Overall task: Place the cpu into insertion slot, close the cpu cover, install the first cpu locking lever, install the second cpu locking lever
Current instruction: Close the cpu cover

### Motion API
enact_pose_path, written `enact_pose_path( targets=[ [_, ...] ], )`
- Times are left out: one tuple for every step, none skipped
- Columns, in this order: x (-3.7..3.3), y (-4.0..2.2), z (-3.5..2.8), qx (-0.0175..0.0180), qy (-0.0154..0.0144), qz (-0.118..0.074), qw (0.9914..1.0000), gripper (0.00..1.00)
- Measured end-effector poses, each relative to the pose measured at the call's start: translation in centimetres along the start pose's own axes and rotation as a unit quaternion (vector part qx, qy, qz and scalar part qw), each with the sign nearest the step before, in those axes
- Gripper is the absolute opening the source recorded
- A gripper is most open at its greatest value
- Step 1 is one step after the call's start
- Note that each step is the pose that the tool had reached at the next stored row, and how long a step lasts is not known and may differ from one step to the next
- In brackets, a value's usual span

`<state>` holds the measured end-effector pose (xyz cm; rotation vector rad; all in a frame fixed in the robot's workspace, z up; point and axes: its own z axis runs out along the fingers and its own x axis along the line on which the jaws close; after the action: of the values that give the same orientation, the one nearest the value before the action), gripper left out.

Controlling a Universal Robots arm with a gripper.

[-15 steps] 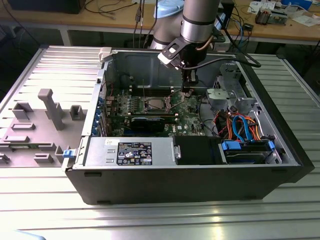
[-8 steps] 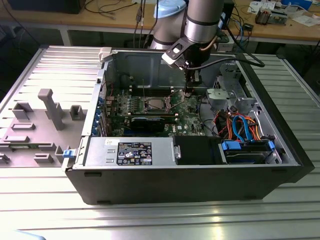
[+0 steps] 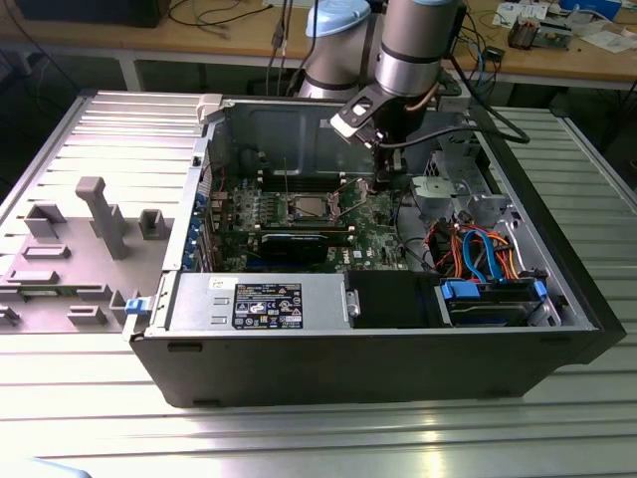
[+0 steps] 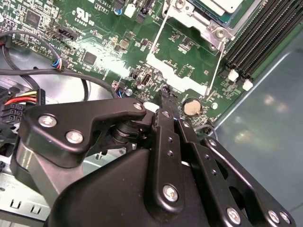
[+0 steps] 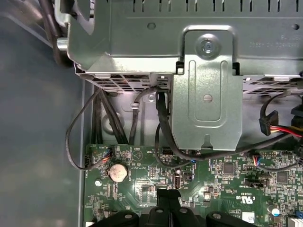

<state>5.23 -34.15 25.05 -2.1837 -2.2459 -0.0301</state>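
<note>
Second wrist view, nearest item first: gripper (image 4: 164,92), 2 fingers drawn together with no gap showing at the tips and nothing visibly carried. The tips sit at the free edge of the cpu cover (image 4: 180,78); whether they touch or pinch that edge cannot be told. The cover is open, lying away from the socket, with green board visible through its window. A coin cell (image 4: 191,107) lies just beside the tips.

Risk, my judgement: a closed tip could slide off the thin plate edge and strike the board components or the coin cell, and a skewed push could bend the cover's hinge.

Farther on, the cpu (image 4: 227,5) appears seated in the insertion slot (image 4: 208,26), so a cover dropped hard could jar it. Memory slots (image 4: 255,38) run just beyond.
</note>
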Motion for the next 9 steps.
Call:
enact_pose_path(
  targets=[
    [-0.01,0.05,0.14,0.0002,0.0000,0.000,1.00000,0.11],
    [-0.01,0.05,0.22,0.0003,0.0000,0.000,1.00000,0.11],
    [-0.01,0.05,0.28,0.0004,0.0000,0.000,1.00000,0.11],
    [-0.01,0.05,0.33,0.0004,-0.0001,0.000,1.00000,0.11],
    [-0.01,0.05,0.33,0.0005,-0.0001,0.000,1.00000,0.11],
    [-0.01,-0.02,0.34,0.0005,0.0000,0.000,1.00000,0.11],
    [0.00,-0.17,0.34,0.0005,0.0001,0.000,1.00000,0.11],
    [0.00,-0.31,0.34,0.0005,0.0001,0.000,1.00000,0.11],
    [0.01,-0.48,0.33,0.0005,0.0000,0.000,1.00000,0.11]
  ],
)
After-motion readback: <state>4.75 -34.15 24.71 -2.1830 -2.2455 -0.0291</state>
